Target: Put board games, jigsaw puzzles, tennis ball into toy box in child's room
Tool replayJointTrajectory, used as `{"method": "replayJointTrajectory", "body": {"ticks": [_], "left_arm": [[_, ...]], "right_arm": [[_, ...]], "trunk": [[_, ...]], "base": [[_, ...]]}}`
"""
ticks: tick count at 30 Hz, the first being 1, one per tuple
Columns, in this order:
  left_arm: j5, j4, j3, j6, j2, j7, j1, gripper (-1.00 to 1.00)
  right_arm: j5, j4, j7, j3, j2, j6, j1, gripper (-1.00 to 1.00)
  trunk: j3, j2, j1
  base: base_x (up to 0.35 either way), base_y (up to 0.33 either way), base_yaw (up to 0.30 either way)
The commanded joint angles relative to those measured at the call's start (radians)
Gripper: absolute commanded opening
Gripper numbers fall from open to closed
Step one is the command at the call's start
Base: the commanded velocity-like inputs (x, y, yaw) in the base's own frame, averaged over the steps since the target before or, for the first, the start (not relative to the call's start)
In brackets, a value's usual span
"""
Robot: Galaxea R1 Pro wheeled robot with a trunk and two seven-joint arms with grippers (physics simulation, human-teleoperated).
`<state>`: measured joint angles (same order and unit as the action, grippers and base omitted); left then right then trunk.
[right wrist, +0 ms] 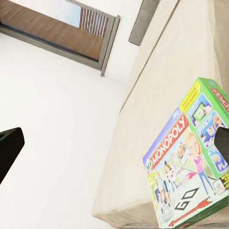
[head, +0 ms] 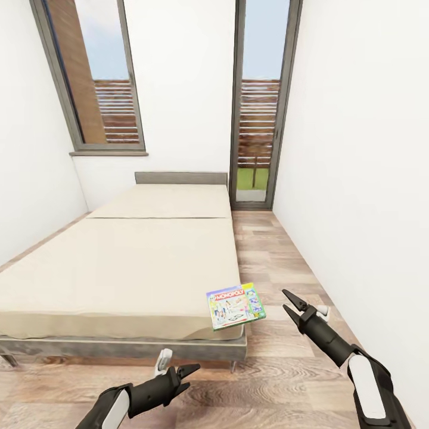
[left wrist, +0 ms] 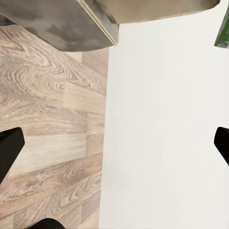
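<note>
Board games: one in sight, the Monopoly box [head: 236,306], green-edged, lying flat on the near right corner of the bed [head: 119,262] with its right part jutting out past the mattress rim. In the right wrist view the Monopoly box [right wrist: 191,162] sits close ahead of the fingers, cover up.

Right hand [head: 290,302]: raised above the floor, just to the right of the box and apart from it; its two dark fingers stand spread wide with nothing between them.

Left hand [head: 189,373]: low, in front of the bed's foot, below and to the left of the box, well apart from it; fingers parted, nothing held. Its wrist view shows both fingertips [left wrist: 9,148] far apart, the left one over the wood floor [left wrist: 47,119], the right one over a plain white area, with the bed's grey frame corner [left wrist: 76,24] beyond them.

Bed: one, beige cover, grey frame, grey headboard [head: 180,177] at the far end, beyond both hands.

Windows: two, tall and grey-framed, one [head: 95,77] far ahead of the left hand, the other [head: 259,101] far ahead of the right hand.

Walls: white on both sides.
</note>
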<state>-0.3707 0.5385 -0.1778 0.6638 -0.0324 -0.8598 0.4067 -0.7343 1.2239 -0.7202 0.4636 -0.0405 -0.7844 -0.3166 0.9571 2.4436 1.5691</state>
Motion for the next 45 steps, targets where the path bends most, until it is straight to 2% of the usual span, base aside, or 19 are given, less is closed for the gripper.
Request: {"method": "replayJointTrajectory", "body": {"ticks": [1,22,45], "left_arm": [[0.000,0.000,-0.005,0.006,-0.001,-0.002,0.001,1.00],[0.000,0.000,-0.005,0.005,-0.003,-0.002,0.000,1.00],[0.000,0.000,-0.002,0.005,-0.007,-0.002,0.000,1.00]], "right_arm": [[0.000,0.000,-0.002,0.003,-0.001,-0.006,-0.001,1.00],[0.001,-0.001,-0.003,0.003,-0.001,-0.007,-0.001,1.00],[0.001,-0.001,-0.003,0.003,-0.001,-0.007,-0.001,1.00]], "trunk": [[0.001,0.000,0.000],[0.001,0.000,0.000],[0.001,0.000,0.000]], "base": [[0.224,0.000,0.000],[0.081,0.000,0.000],[0.006,0.000,0.000]]}}
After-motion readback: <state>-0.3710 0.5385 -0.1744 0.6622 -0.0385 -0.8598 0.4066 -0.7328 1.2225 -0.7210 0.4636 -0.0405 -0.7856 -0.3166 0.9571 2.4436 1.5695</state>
